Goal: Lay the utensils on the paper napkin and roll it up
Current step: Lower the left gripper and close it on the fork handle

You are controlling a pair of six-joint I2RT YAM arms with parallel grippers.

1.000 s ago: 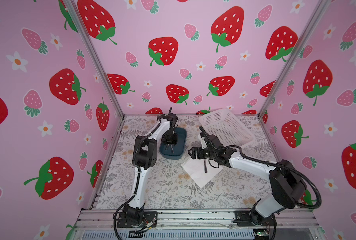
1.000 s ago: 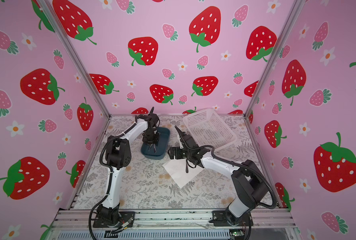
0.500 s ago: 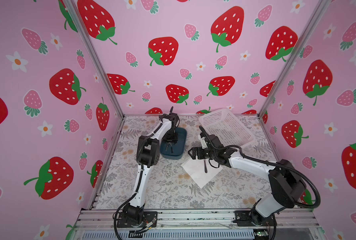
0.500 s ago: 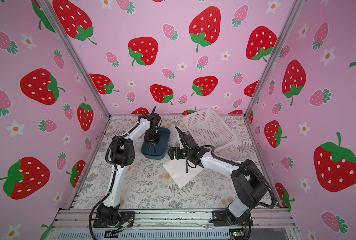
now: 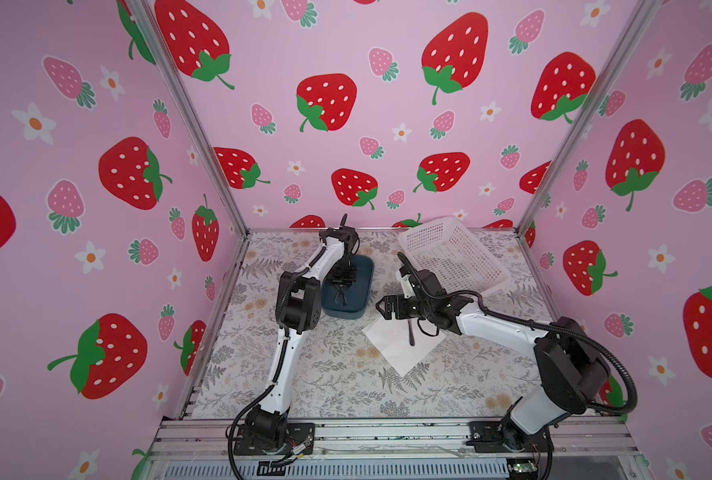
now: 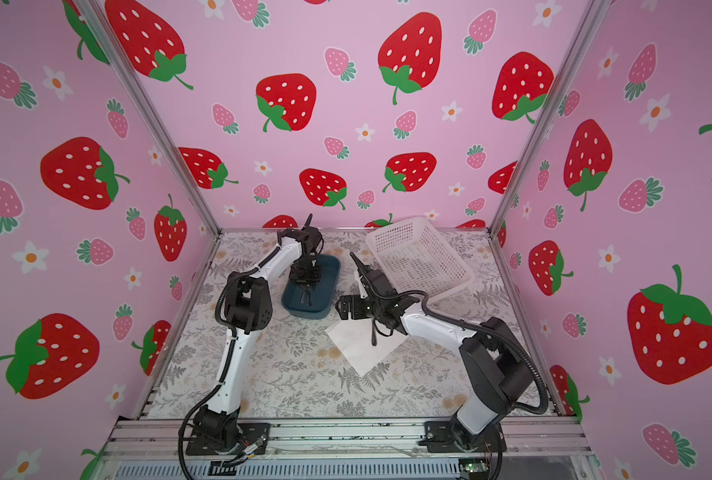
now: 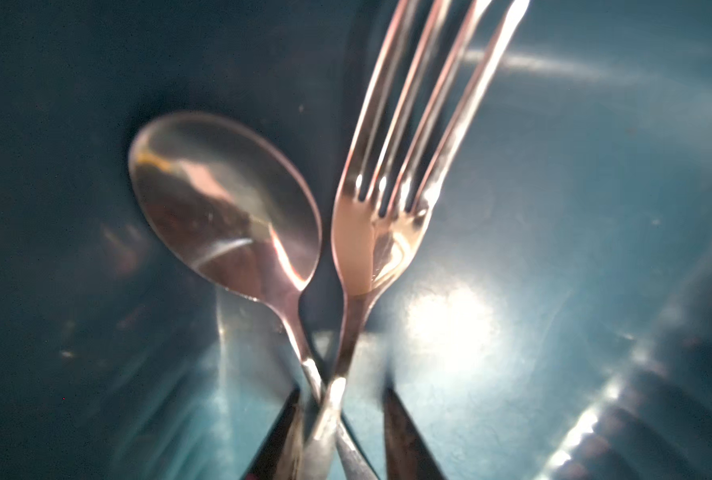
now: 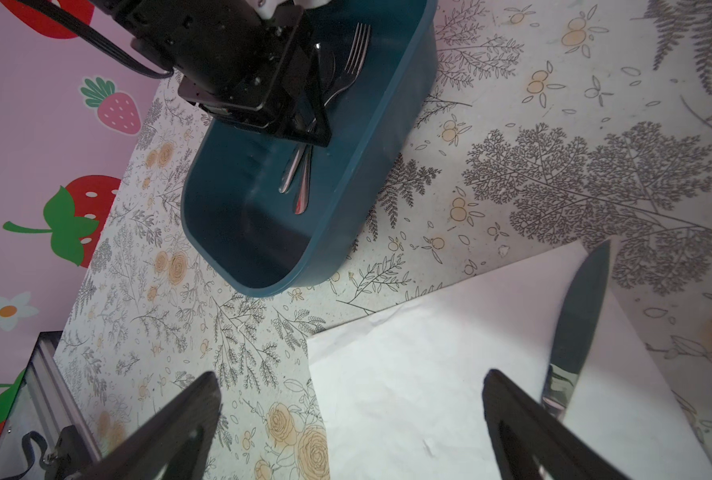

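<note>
2 handles, spoon (image 7: 225, 216) and fork (image 7: 370, 232), inside narrower left pincer (image 7: 341, 392).

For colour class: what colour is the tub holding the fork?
Tub: dark teal, right wrist view.

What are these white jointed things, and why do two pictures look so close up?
They are two robot arms, a left arm and a right arm, at a flower-patterned table. Both top views look down from two overhead cameras; the close-ups come from cameras on each wrist. On the table sit a dark blue plastic tub and a white perforated plastic basket, and a white paper napkin lies flat with a silver metal knife on it. The left fingers reach into the tub, either side of the crossed handles of a silver spoon and fork. The right fingers hang open over the napkin's edge, holding nothing.
</note>
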